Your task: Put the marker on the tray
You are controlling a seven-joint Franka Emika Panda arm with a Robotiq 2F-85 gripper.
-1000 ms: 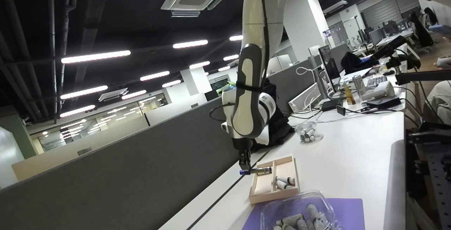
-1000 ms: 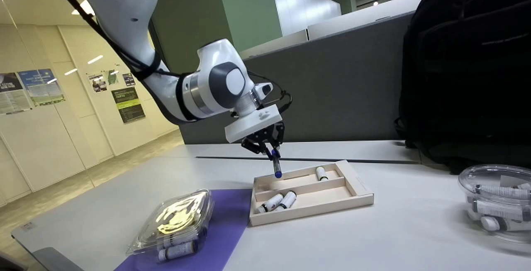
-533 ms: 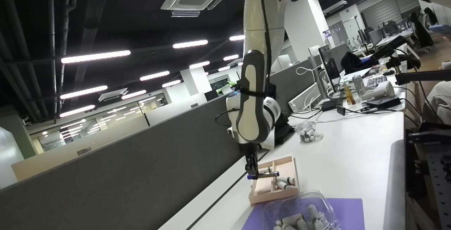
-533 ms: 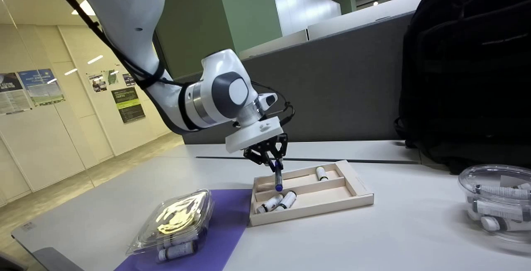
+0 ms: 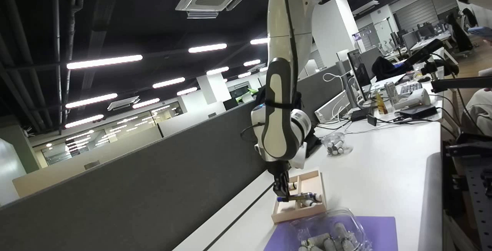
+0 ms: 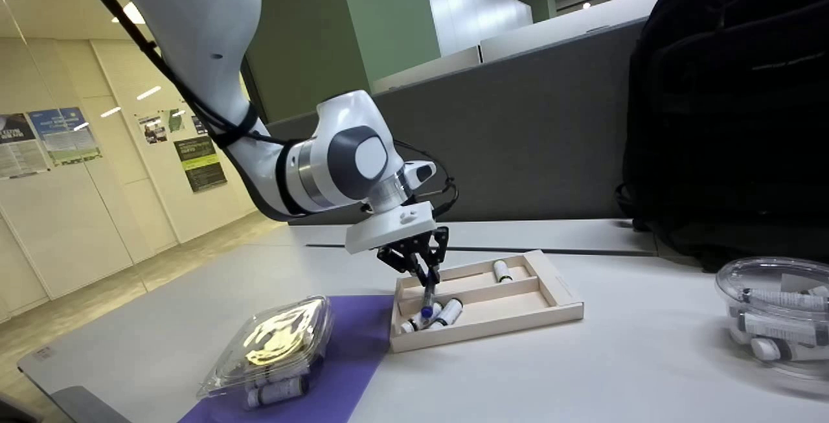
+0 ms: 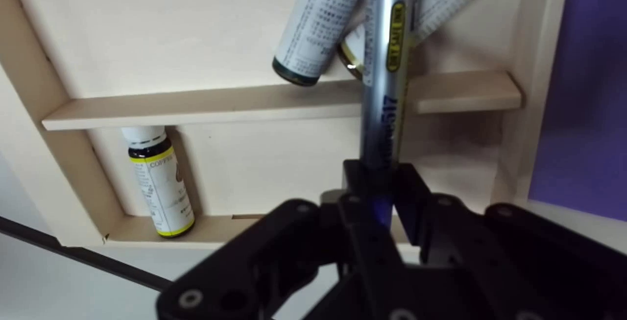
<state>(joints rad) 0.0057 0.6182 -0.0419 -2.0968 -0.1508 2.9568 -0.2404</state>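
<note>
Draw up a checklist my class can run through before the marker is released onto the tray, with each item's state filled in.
1. Marker gripped: ok, the end effector is closed on it near one end.
2. Free end over the tray: ok, it shows within the tray's outline in both exterior views.
3. Alignment with the divider: not ok, the marker crosses it in the wrist view.
4. Landing spot free: not ok, two bottles lie under or beside the free end.
5. Marker touching those bottles: cannot tell, no view settles it.
6. Third bottle out of the way: ok, it lies apart, across the divider.
</note>
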